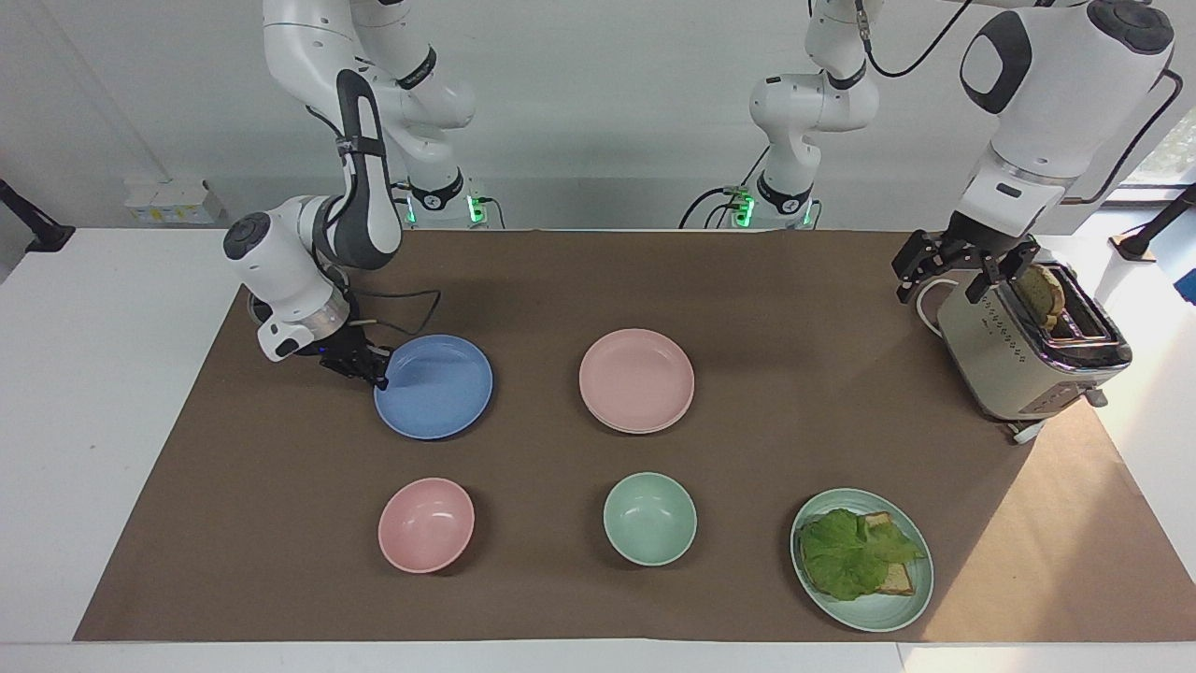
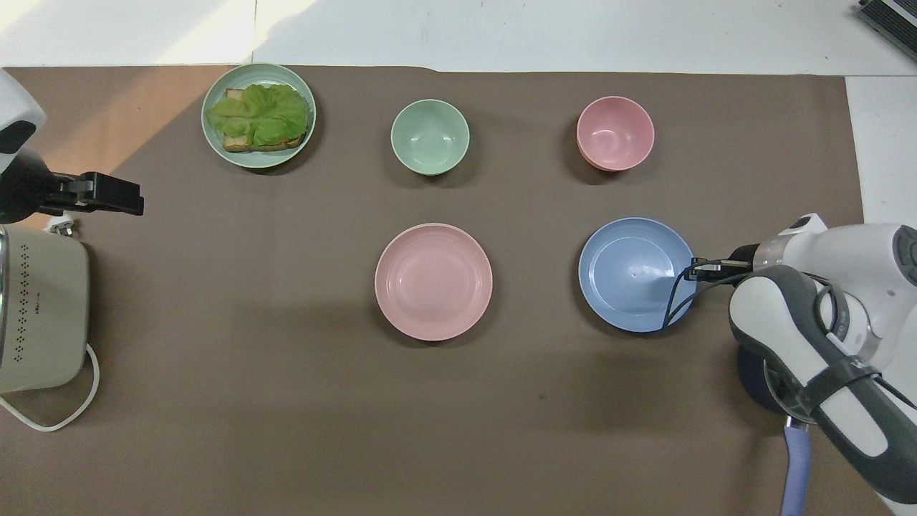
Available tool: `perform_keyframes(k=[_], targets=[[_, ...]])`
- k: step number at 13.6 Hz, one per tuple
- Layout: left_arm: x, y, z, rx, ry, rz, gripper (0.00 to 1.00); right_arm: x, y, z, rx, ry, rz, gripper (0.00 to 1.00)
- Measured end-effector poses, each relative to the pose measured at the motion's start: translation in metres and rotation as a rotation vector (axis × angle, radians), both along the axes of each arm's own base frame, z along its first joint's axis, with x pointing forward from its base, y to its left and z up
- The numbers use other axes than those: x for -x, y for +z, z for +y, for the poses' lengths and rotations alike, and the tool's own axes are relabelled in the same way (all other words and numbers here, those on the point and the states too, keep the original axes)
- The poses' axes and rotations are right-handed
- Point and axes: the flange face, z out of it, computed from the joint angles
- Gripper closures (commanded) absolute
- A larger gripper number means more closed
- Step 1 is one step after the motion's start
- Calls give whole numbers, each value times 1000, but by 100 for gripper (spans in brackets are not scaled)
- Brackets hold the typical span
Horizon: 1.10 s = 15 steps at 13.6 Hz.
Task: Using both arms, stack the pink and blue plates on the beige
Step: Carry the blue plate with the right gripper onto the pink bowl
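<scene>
My right gripper (image 1: 378, 372) (image 2: 693, 271) is shut on the rim of the blue plate (image 1: 434, 386) (image 2: 634, 274), at the edge toward the right arm's end of the table. The plate tilts slightly, its gripped edge raised off the brown mat. The pink plate (image 1: 636, 379) (image 2: 433, 281) lies mid-table. Only a thin cream edge of the beige plate (image 1: 638, 431) shows beneath it. My left gripper (image 1: 962, 266) (image 2: 107, 195) hangs open, holding nothing, over the toaster's end farther from the robots.
A toaster (image 1: 1028, 355) (image 2: 39, 308) with bread stands at the left arm's end. Farther from the robots sit a pink bowl (image 1: 426, 524), a mint bowl (image 1: 649, 518) and a mint plate (image 1: 878, 612) of lettuce toast. A dark round object (image 2: 756, 383) lies under my right arm.
</scene>
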Motion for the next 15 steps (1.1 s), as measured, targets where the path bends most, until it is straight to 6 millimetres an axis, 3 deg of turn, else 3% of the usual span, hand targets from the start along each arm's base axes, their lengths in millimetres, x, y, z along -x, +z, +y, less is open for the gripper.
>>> perform_keyframes(k=[2, 4, 6, 8, 10, 12, 15], targets=[[0, 0, 0, 0, 0, 0, 0, -7, 18, 13, -11, 31, -1, 100], [0, 0, 0, 0, 0, 0, 0, -20, 48, 40, -34, 41, -9, 100], [0, 0, 0, 0, 0, 0, 0, -34, 80, 86, -51, 16, -30, 100], [0, 0, 0, 0, 0, 0, 0, -36, 98, 153, -69, -9, -37, 100], [0, 0, 0, 0, 0, 0, 0, -35, 110, 207, -90, -45, -44, 100], [0, 0, 0, 0, 0, 0, 0, -35, 113, 234, -103, -64, -38, 100], [0, 0, 0, 0, 0, 0, 0, -30, 100, 273, -114, -92, -32, 100]])
